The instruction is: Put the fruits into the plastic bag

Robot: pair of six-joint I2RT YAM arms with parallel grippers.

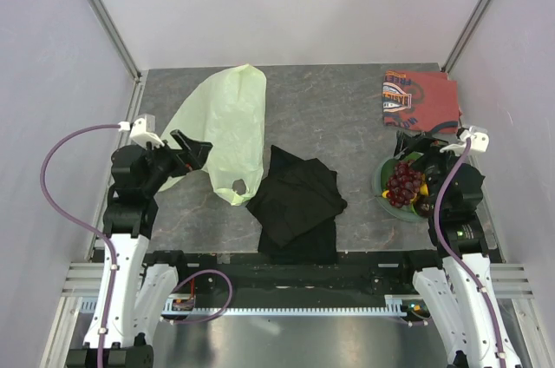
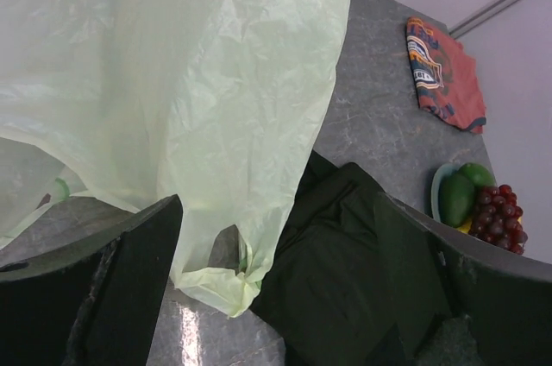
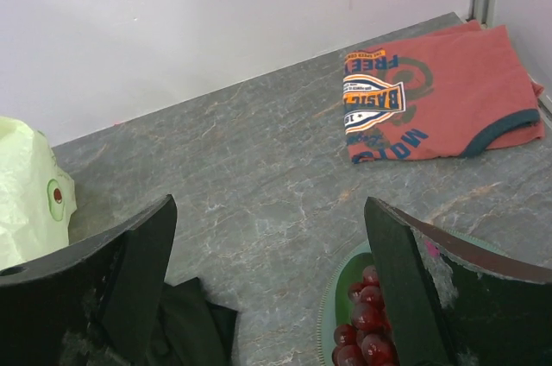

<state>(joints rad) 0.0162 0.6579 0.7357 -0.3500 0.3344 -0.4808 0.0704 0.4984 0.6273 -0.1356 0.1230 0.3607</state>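
**A:** What do you see from the top?

**B:** Your plastic bag [image 1: 227, 125] sits puffed up on the left half of the table. It runs from near the far edge down toward the middle. Your left gripper [image 1: 196, 152] is at the bag's left edge, its jaws apart. The fruits [image 1: 401, 187] sit on a plate [image 1: 379, 179] by the right edge, with the grape bunch [image 1: 404, 179] on top. Your right gripper [image 1: 414, 144] hangs over the far side of the plate. A black cloth [image 1: 299, 199] lies in the middle by the near edge, just beside the bag's corner. A red-orange cloth [image 1: 421, 99] is in the far right corner.

**A:** And the left wrist?

**B:** The two fingers [image 2: 129, 280] are wide apart — you see the bag's lower corner between them. Far off, a green fruit [image 2: 457, 198] lies beside the grapes, with a bit of yellow fruit [image 2: 467, 226] under it.

**A:** The right wrist?

**B:** Wide apart too. The grapes peek in at the bottom — the bag shows at the left side.
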